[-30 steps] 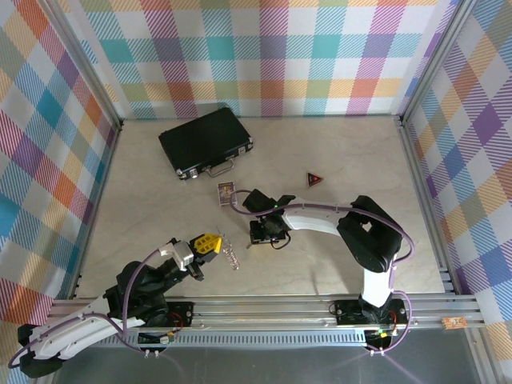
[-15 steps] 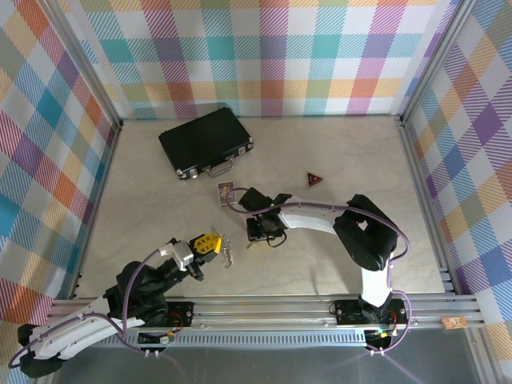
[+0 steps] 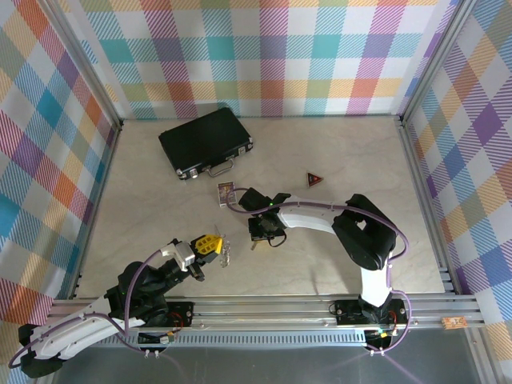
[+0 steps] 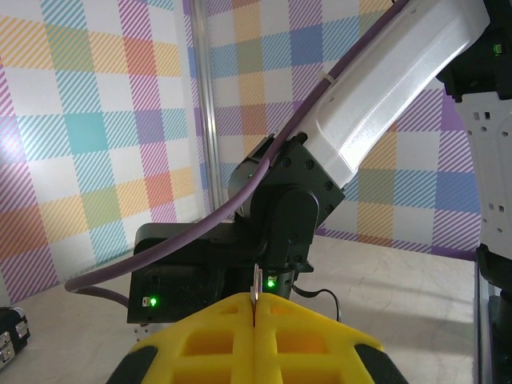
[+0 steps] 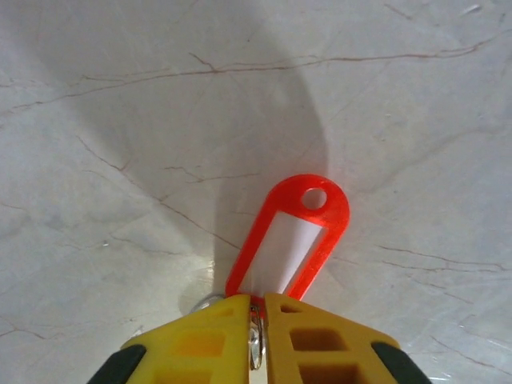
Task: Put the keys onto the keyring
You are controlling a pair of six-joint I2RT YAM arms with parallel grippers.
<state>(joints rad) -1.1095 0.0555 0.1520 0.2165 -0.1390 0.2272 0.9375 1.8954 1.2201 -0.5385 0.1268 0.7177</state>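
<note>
We saw the right gripper (image 3: pixel 258 236) low over the middle of the table (image 3: pixel 160 200), and the left gripper (image 3: pixel 210 242) at about 8 o'clock from it, near but apart.

In the right wrist view the yellow fingers (image 5: pixel 204 336) were closed almost together on the silvery metal end of the key (image 5: pixel 290 240). Its red tag stuck out toward 1 o'clock, over the marble. We could not tell whether the tag lay on the surface or hung just above it.

In the left wrist view the left pads (image 4: pixel 208 340) were pressed shut with a thin metal sliver standing up between them. We took this for the keyring (image 3: pixel 227 254), which from above showed as a small silvery shape at about 5 o'clock from the left fingertips.

The right grip looked narrow to us. Only a thin edge of metal sat between the pads, so the key could twist or slip out when lifted. The tag's weight beyond the pads would turn it.

The ring was held by an equally thin edge. A push from the key could rotate it in the left pads or knock it free. We also could not find the ring's opening in any view, so the key might have met closed wire.

The two wrists were close, and bringing them nearer risked a bump between them.
</note>
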